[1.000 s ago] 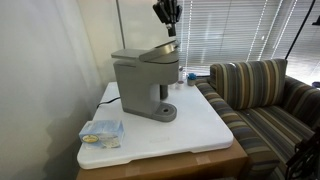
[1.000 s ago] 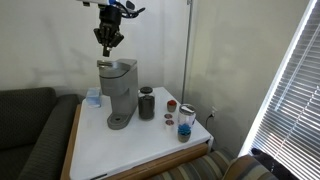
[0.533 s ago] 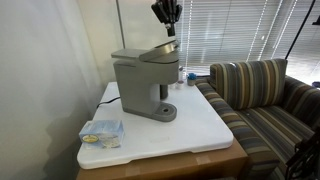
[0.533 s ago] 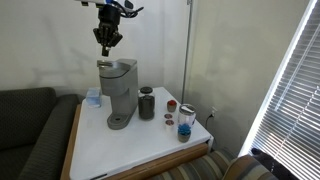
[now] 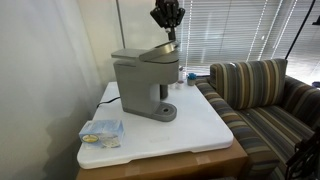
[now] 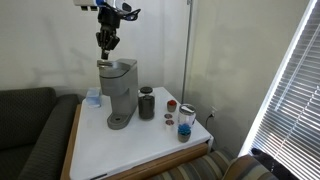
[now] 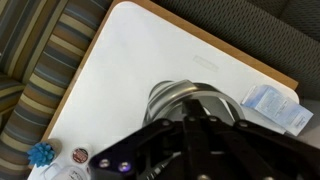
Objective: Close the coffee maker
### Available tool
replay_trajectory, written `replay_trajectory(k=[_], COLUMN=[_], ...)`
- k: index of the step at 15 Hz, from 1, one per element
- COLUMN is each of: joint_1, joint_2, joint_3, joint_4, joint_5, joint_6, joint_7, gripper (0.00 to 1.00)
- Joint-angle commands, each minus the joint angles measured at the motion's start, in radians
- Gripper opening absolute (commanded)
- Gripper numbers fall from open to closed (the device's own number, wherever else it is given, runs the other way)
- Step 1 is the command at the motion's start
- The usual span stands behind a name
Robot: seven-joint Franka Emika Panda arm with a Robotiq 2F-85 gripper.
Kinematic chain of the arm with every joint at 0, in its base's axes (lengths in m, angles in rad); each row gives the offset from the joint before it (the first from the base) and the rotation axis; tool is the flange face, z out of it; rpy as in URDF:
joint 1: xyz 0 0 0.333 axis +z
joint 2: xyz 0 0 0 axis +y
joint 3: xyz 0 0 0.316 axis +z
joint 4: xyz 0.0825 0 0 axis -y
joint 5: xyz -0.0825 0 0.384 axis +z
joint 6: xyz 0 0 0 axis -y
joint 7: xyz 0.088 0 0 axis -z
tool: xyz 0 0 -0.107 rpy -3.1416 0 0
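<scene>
Standing on white tabletop [image 5: 200,125]: 1 coffee maker [image 5: 140,82], rigid grey plastic, probably heavy and stable. Hinged lid [image 5: 148,52] likely light, stiff; push down on its free edge, no grasp needed. Claw [image 5: 170,29] clenched, empty, just above lid.

Black angular claw [image 5: 169,26]; purple-lit spot [image 7: 122,166]

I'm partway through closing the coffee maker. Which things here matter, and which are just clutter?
For the job:
coffee maker
gripper, above the machine

Just lying about:
dark canister
small jar
light-blue box
striped couch
</scene>
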Motion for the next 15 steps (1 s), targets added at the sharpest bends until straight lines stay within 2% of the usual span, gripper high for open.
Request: replay_trajectory(k=[1,6,15], joint_1=[0.011,0.024,0.047], joint_2=[-0.033,-0.055,-0.07], joint_3=[-0.034,-0.049,-0.077], joint_4=[-0.062,-0.096,-0.089], joint_5=[0.032,0.032,0.02], joint_6=[0.031,0.044,0.025], joint_7=[0.066,0.148,0.253], gripper=[0.0,0.0,0.0])
